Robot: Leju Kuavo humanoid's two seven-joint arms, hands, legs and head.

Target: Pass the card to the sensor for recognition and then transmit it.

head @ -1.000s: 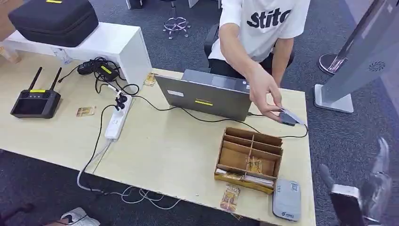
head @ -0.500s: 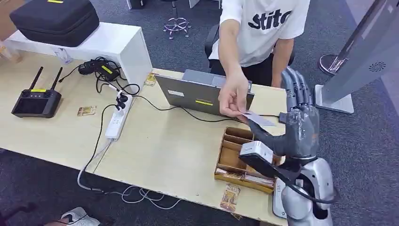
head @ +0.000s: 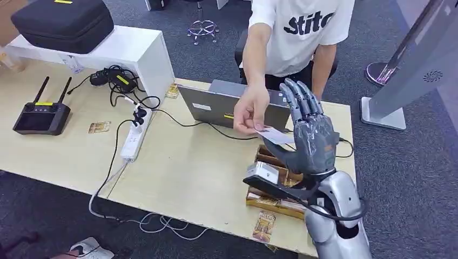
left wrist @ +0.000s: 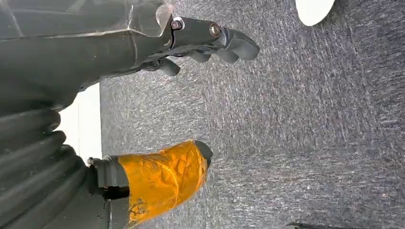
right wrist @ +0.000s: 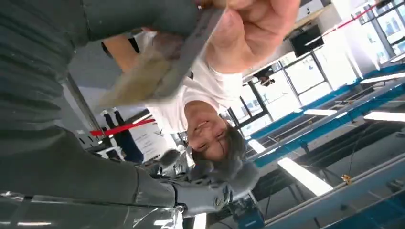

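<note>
My right hand (head: pixel 310 137) is raised over the table's right side, fingers spread upward and thumb (head: pixel 281 157) stretched out. A person's hand (head: pixel 249 110) pinches a white card (head: pixel 274 136) and holds it at my thumb and palm. In the right wrist view the card (right wrist: pixel 184 50) lies against my thumb while the person's hand (right wrist: pixel 253 28) grips it, and my fingers (right wrist: pixel 210 188) stay extended away from it. My left hand (left wrist: pixel 95 52) hangs over grey carpet and holds nothing, its orange-taped thumb (left wrist: pixel 162 176) apart from the fingers.
A grey laptop (head: pixel 237 108) stands behind the card, and a wooden divider box (head: pixel 270 183) sits under my right forearm. A power strip (head: pixel 135 137), a remote controller (head: pixel 40 116) and a black case (head: pixel 62 21) lie left. A grey kiosk (head: pixel 426 59) stands at right.
My right arm rose into view and moved left toward the person. The person lifted the card from beside the laptop and brought it to my open hand.
</note>
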